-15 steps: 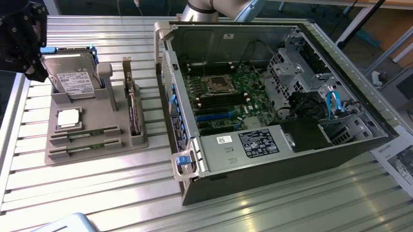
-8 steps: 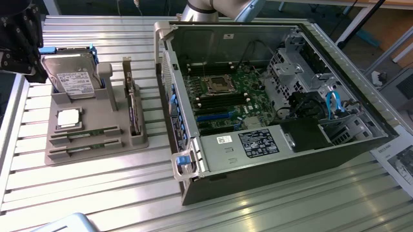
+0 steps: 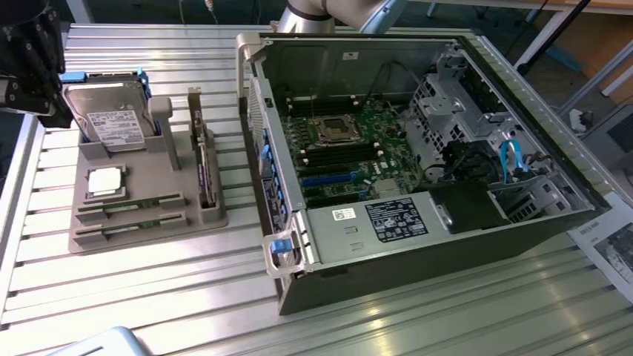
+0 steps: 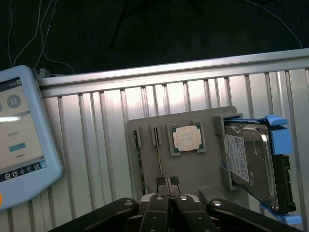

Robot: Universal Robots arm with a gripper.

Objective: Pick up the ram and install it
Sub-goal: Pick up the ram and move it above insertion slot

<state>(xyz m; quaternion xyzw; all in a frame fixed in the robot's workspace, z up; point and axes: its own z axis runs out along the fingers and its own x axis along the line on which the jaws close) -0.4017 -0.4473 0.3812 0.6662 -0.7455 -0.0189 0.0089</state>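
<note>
Hovering above the grey plastic parts tray (image 3: 148,237), the black claw (image 4: 167,182) has both fingers pressed together with nothing between them. Task item, the long thin green ram stick (image 4: 159,150), lies on edge in the tray slot just beside the square silver processor chip (image 4: 187,139). In the wrist view the claw tips line up with one end of it; cannot tell if they touch. A second green ram stick (image 4: 140,166) sits in the next slot, further from the chip. The silver hard drive in a blue bracket (image 4: 248,164) leans tilted at the tray's other end. The wider upright circuit card (image 3: 201,159) stands on the tray side facing the open black computer case (image 3: 396,285). The case lies on the ribbed metal table (image 3: 148,297) with its green motherboard (image 3: 346,148) exposed. A light-blue tablet (image 4: 19,140) lies near the tray.
</note>
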